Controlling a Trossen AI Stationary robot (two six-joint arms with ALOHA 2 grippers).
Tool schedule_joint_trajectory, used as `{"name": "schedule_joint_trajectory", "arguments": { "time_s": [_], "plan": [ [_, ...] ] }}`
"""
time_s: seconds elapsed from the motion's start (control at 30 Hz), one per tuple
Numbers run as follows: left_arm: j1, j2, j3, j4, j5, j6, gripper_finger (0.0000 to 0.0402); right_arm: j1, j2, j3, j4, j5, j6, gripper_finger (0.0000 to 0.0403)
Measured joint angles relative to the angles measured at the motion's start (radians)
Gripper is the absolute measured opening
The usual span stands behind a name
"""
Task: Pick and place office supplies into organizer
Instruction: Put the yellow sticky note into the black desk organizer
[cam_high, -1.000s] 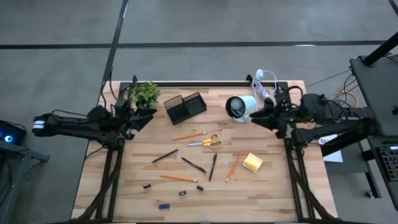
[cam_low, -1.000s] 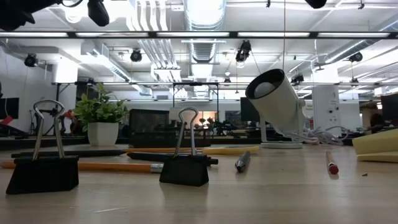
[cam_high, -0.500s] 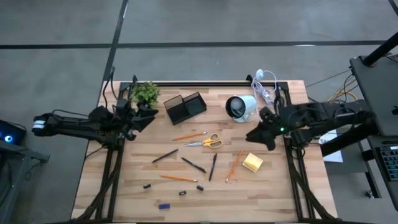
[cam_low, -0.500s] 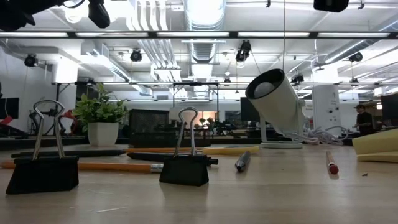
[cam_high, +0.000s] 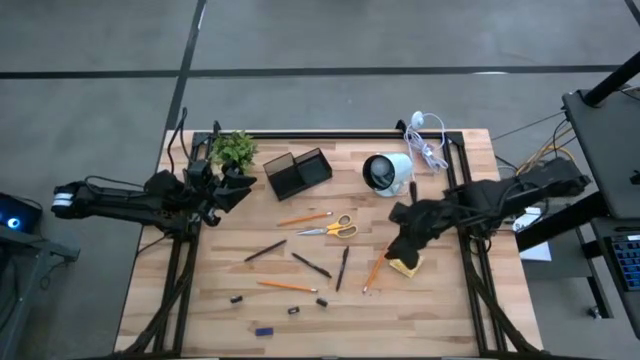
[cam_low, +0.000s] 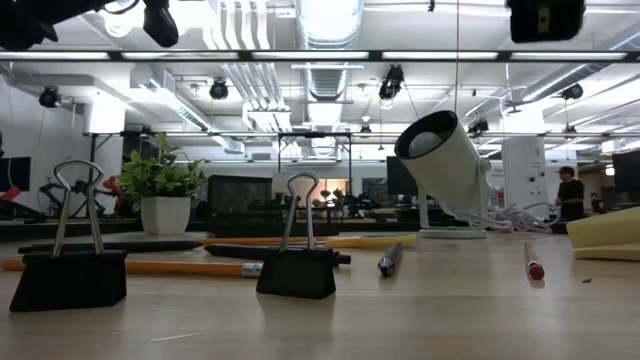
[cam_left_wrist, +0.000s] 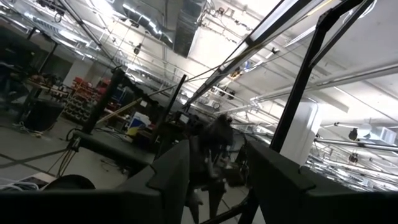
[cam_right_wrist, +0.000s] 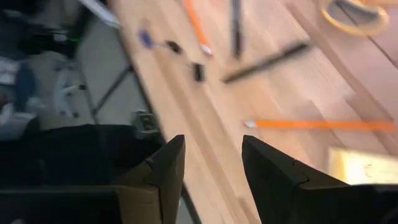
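Over the right-hand part of the surface, the right end effector hangs with its two fingers parted and nothing between them; the right wrist view shows bare wood in the gap. Its arm reaches in from the right edge, and the yellow sticky-note block lies directly beneath and just ahead of the fingertips, partly hidden by them from above. The fingers do not touch the block.

To do this step well, I judge the end effector should come down squarely over the block with one finger on each of two opposite sides, low enough to catch the stack rather than the top sheets, then close gently. An orange pencil lies just beside the block on the inner side, so that finger needs room to avoid nudging it.

Farther from the end effector, toward the middle of the surface, sit the scissors, more pencils, dark pens and small clips. Beyond them, near the far edge, stands the black organizer, well apart from the end effector.

At the surface's left edge the left end effector waits beside the green plant, fingers apart and empty.
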Motion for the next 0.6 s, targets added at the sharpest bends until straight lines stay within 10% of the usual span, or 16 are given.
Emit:
{"name": "schedule_joint_trajectory", "arguments": {
  "time_s": [0.6],
  "plan": [
    [0.0, 0.001, -0.003, 0.007, -0.002, 0.004, 0.0146, 0.002, 0.218, -0.001, -0.234, -0.032, 0.09, 0.014]
  ]
}}
